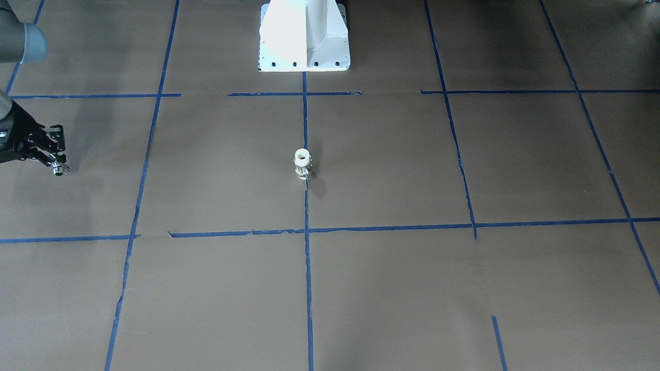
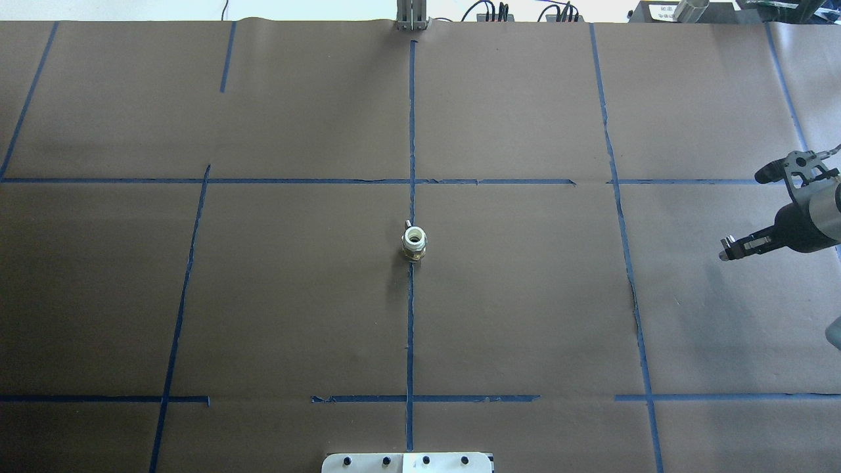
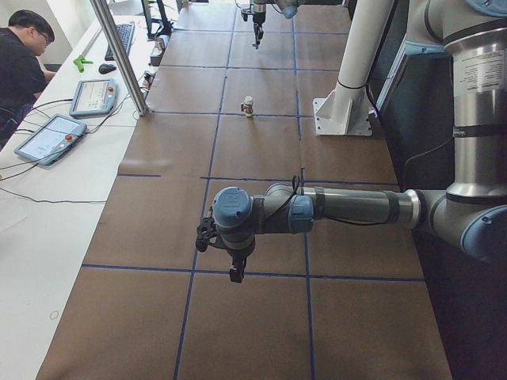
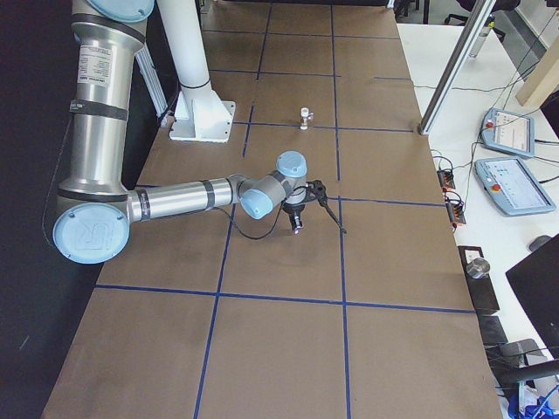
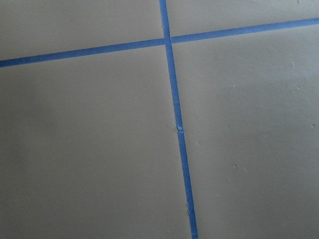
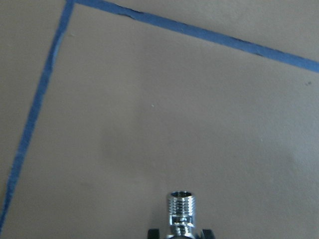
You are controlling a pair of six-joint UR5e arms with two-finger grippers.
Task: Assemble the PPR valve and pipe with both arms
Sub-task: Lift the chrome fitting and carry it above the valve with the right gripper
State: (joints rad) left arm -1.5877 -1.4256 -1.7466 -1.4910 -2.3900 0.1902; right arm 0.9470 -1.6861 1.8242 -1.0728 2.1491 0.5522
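Observation:
The PPR valve (image 1: 302, 164) stands upright on the brown table at the centre tape line; it also shows in the overhead view (image 2: 414, 242) and both side views (image 3: 249, 105) (image 4: 305, 116). My right gripper (image 1: 54, 165) is shut on the pipe (image 1: 60, 169), a small chrome threaded fitting, and holds it just above the table far out on my right side. The right wrist view shows the pipe (image 6: 180, 211) sticking out between the fingertips. My left gripper (image 3: 235, 273) hovers over the table far from the valve; I cannot tell whether it is open. The left wrist view shows only table.
Blue tape lines (image 2: 411, 315) divide the brown table. The white robot pedestal (image 1: 304, 36) stands at the near edge. A metal post (image 3: 119, 55) rises at the far edge. An operator (image 3: 20, 71) and pendants (image 4: 502, 183) are beyond it.

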